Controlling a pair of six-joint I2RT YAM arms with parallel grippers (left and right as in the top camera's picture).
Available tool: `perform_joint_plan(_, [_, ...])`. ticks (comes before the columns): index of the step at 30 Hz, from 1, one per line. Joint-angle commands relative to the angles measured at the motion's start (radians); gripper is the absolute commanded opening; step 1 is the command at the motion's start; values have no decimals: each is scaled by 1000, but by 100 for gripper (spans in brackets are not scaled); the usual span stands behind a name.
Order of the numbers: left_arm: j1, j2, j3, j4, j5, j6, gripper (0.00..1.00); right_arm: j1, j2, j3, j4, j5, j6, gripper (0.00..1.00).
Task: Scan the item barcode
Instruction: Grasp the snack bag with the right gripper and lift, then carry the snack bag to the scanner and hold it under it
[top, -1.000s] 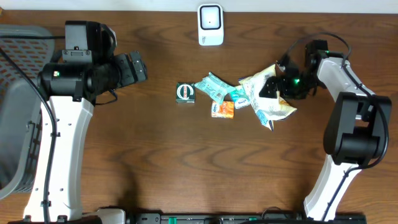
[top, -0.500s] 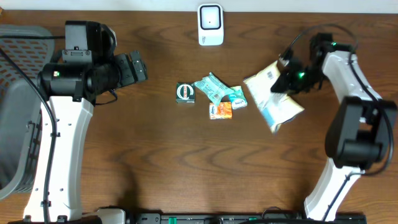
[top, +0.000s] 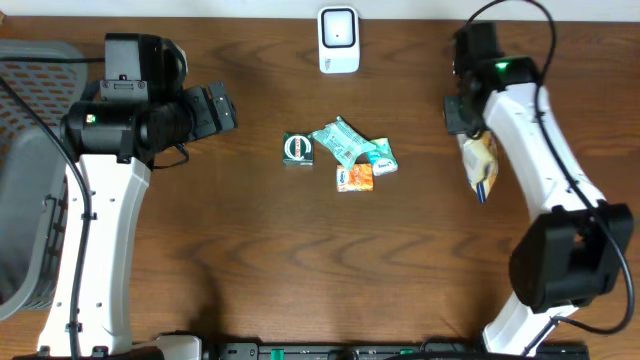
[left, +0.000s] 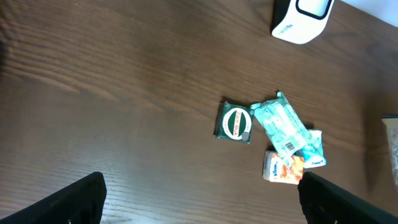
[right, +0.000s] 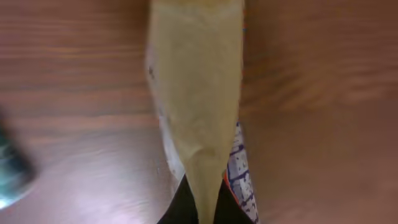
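Overhead: the right gripper (top: 468, 132) is clamped on the snack bag (top: 481, 165), its long axis running toward the robot; the scanner (top: 339, 40) sits leftward at the far edge. Left wrist: the left gripper (left: 202, 186) gapes wide, empty. Right wrist: the snack bag dangles lengthwise, barcode possibly hidden.

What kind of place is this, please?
Probably a mock shop checkout station: a white barcode scanner, small snack packets lying near it, and a grey mesh basket at the side.

soft, even light on the dark table (top: 300, 280), shadows faint. the right wrist view is blurry, its snack bag (right: 196, 93) out of focus.
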Motion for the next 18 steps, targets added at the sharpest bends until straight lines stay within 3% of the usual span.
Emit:
perform_joint_plan(1, [3, 2, 4, -3, -3, 6, 98, 68, 61, -55, 38, 272, 119, 1])
perform_joint_plan(7, [3, 2, 4, -3, -3, 6, 98, 144, 90, -56, 73, 40, 129, 4])
perform_joint_plan(8, [4, 2, 4, -3, -3, 6, 98, 162, 90, -54, 86, 0, 127, 10])
perform_joint_plan(10, [3, 2, 4, -3, -3, 6, 98, 184, 90, -52, 103, -20, 127, 34])
perform_joint_plan(13, [3, 2, 4, -3, -3, 6, 98, 196, 88, -30, 97, -7, 117, 55])
perform_joint_plan(15, [3, 2, 4, -3, -3, 6, 98, 190, 86, 6, 68, -8, 112, 78])
perform_joint_plan(18, [3, 2, 4, -3, -3, 6, 98, 153, 86, 102, -23, -8, 112, 94])
